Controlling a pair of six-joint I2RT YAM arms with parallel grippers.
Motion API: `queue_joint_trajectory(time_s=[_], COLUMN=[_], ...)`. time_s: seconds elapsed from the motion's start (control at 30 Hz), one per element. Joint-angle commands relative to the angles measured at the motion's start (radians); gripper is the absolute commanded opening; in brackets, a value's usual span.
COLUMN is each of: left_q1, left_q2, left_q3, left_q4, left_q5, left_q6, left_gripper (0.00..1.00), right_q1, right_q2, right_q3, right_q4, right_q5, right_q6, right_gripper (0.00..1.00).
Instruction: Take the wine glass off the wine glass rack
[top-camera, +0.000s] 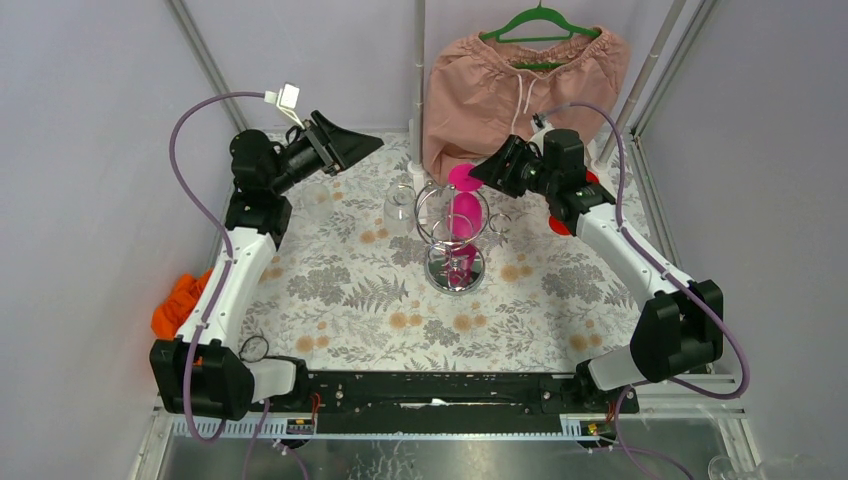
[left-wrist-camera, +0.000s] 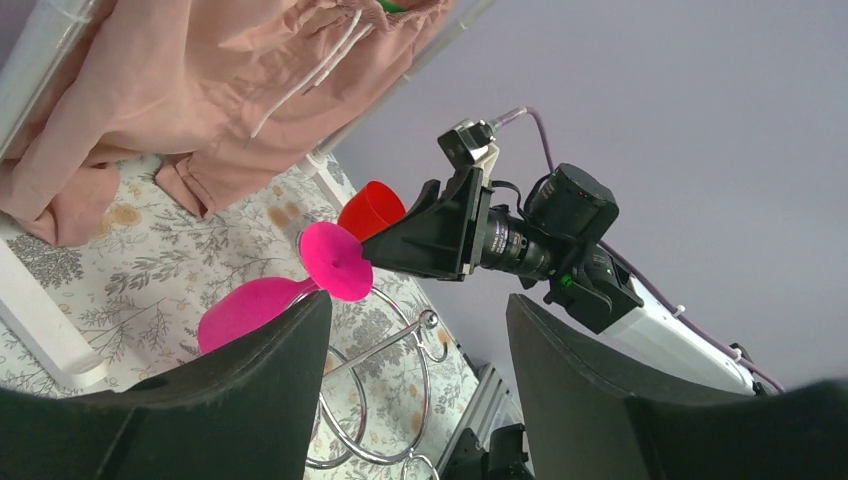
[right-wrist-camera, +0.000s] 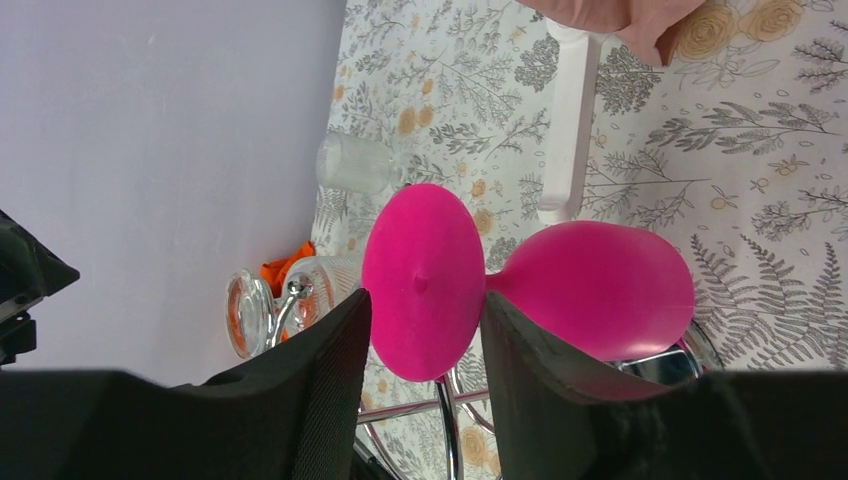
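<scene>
right hand (right-wrist-camera: 425, 305) astride wine glass (right-wrist-camera: 590, 290) foot | contact unclear | stem hidden

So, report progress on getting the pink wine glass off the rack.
Done: the approach. The right gripper brackets the foot of the wine glass.
In hand: the grip. Whether the jaws are tight on the foot is unclear.
Left: the lift-off. The glass hangs upside down in the wine glass rack. The left gripper is open and empty, off to the side.
</scene>
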Motion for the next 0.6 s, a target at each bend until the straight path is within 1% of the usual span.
queue_joint_trajectory(time_s=[0.0, 0.2, 0.27, 0.33, 0.57], left_q1=[0.004, 0.004, 0.004, 0.004, 0.004], left_q2=[-0.006, 0.009, 0.013, 0.014, 0.017], left_q3=[0.015, 0.013, 0.014, 0.013, 0.01], left_q4=[0.064, 0.062, 0.062, 0.062, 0.054], left_q5=[0.03, 0.039, 0.044, 0.047, 0.04], left_q6=[-0.004, -0.012, -0.013, -0.016, -0.013], left_gripper=[0.72, 0.72, 0.72, 0.72, 0.72], right_q1=[-0.003, -0.003, -0.003, -0.003, -0.004], right_q2=[0.003, -0.008, -0.008, -0.01, -0.024], right_q3=[-0.011, -0.042, -0.045, -0.05, -0.062], right_q4=[0.075, 0.105, 0.107, 0.108, 0.114], right_q5=[-0.026, -0.031, -0.034, -0.033, -0.029], right_q6=[0.032, 0.067, 0.071, 0.074, 0.089], right_gripper=[0.5, 0.48, 0.42, 0.4, 0.38])
